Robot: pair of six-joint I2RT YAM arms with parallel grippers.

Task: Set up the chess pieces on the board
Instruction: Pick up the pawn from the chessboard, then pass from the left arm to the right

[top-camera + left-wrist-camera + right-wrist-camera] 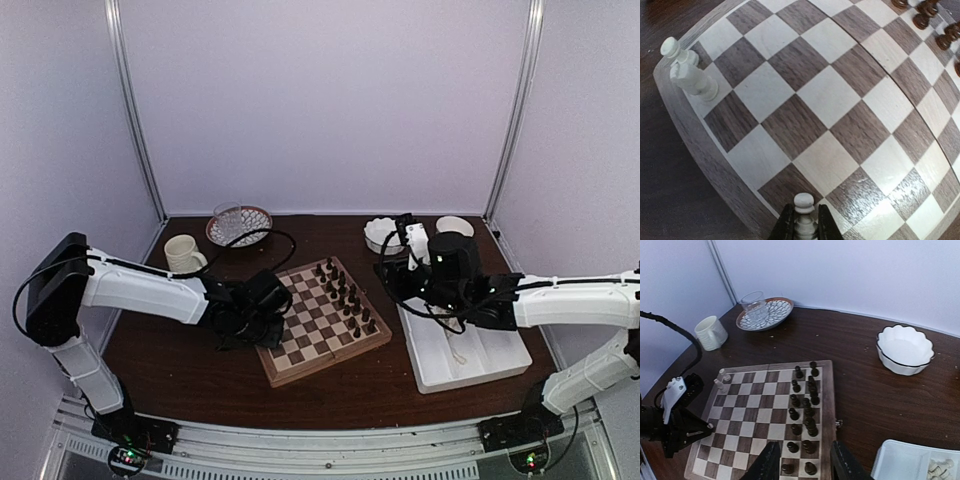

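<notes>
Clearly, left hand [801, 222] pinches a white pawn [804, 207] upright over the board [805, 115], mid-bench, likely to stand it squarely; right hand [802, 462] hangs part-open, empty, toward the bench's right edge.

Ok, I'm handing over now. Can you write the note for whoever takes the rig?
Left gripper: shut on a white pawn at the near edge of the board, not yet released.
Right gripper: open, empty, above the board's other side.
Done: dark pieces lined up in two rows; two white pieces standing at one corner.
Left: the remaining white pieces, some visible in the white tray.
</notes>
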